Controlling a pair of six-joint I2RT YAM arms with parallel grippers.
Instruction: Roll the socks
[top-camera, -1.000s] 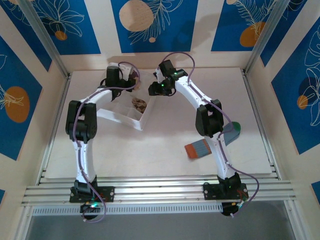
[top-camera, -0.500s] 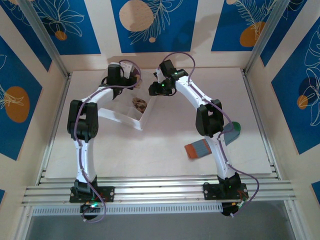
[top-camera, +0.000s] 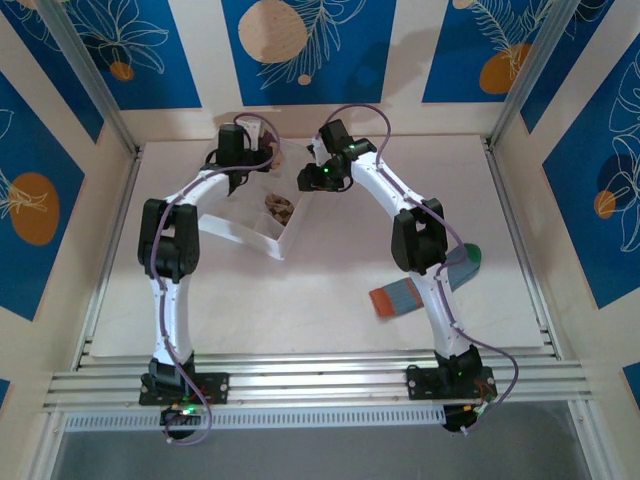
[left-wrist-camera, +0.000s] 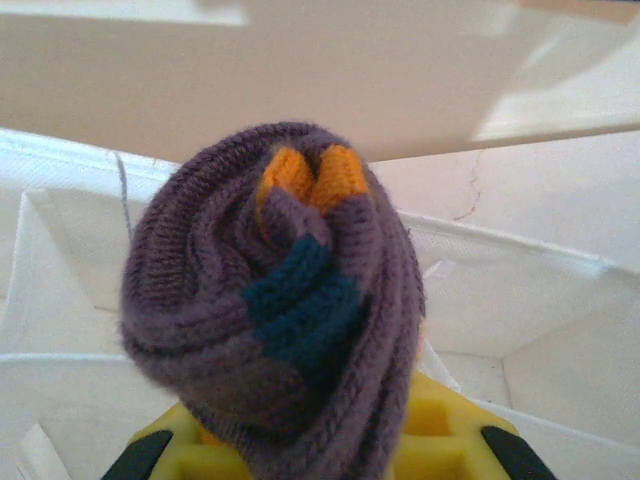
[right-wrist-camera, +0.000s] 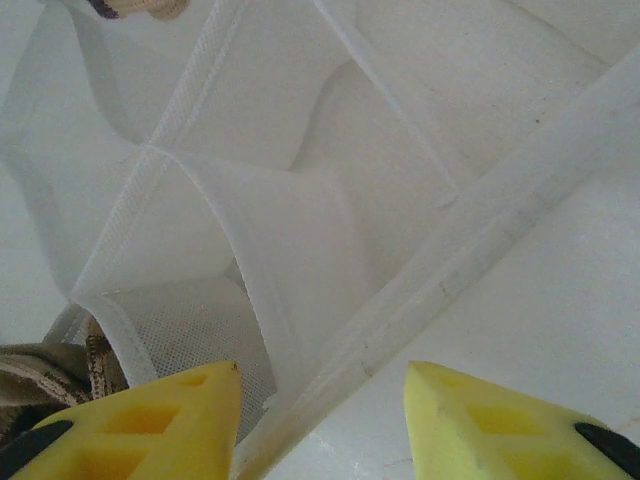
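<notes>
From here my left gripper (left-wrist-camera: 315, 445) has its yellow fingers closed tight on the rolled purple sock (left-wrist-camera: 270, 300), with orange and teal patches showing at the end of the roll. It holds the sock over the far middle part of the white fabric divider box (top-camera: 240, 235), clear of the compartments. My right gripper (right-wrist-camera: 320, 420) sits at the box's far right corner, jaws about half apart and gripping nothing. The box's outer wall runs up between them, but I cannot tell whether either finger touches it. The brown diamond-patterned sock (right-wrist-camera: 40, 375) lies inside a compartment at the right-hand end of the box. The blue-grey striped sock (top-camera: 398, 298) lies flat on the table (top-camera: 300, 300), well apart from the box on its right, partly under my right arm.
</notes>
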